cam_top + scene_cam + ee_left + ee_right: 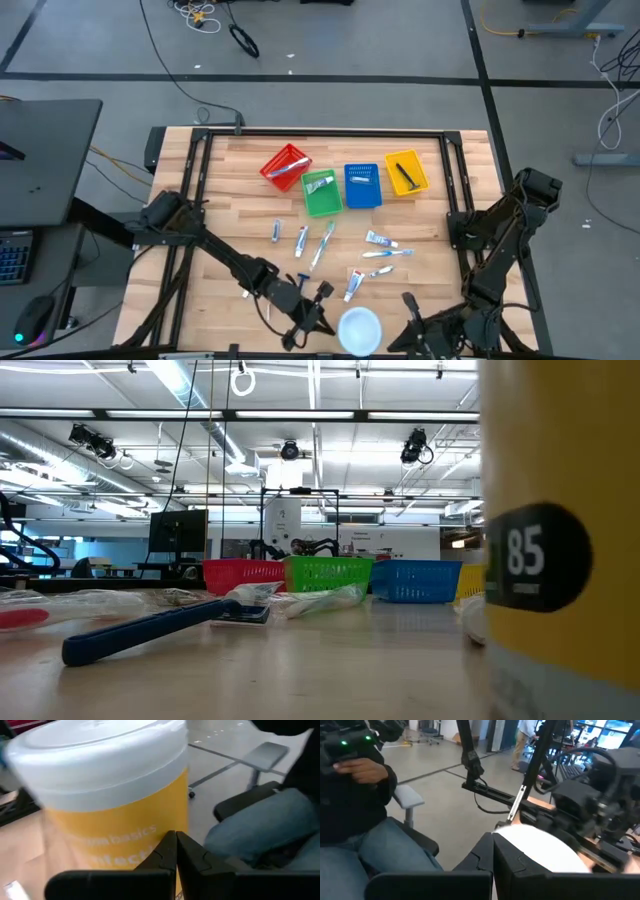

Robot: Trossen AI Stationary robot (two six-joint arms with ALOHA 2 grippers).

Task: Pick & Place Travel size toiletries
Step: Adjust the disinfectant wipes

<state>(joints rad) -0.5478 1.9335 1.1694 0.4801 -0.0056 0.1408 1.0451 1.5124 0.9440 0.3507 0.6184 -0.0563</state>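
Observation:
Small white tubes point(301, 240), slim toothbrushes point(323, 245) and a blue-handled razor point(150, 630) lie flat on the wooden table, loosely scattered in its middle. More items sit in the red point(285, 167), green point(321, 192), blue point(362, 185) and yellow point(405, 174) baskets at the back. My left gripper point(176, 845) is shut and empty near the front edge. It points at a yellow canister with a white lid point(115, 795). My right gripper point(492, 847) is shut and empty on the canister's other side. My left gripper points its shut fingertips point(170, 842) level at the canister's yellow side wall point(125, 835). I cannot tell whether they touch it. The canister stands upright on the table.
The canister point(360, 328) stands at the near edge between both arms. A seated person point(365, 820) is just beyond that edge. The wood between the scattered items and the left edge point(215, 250) is bare.

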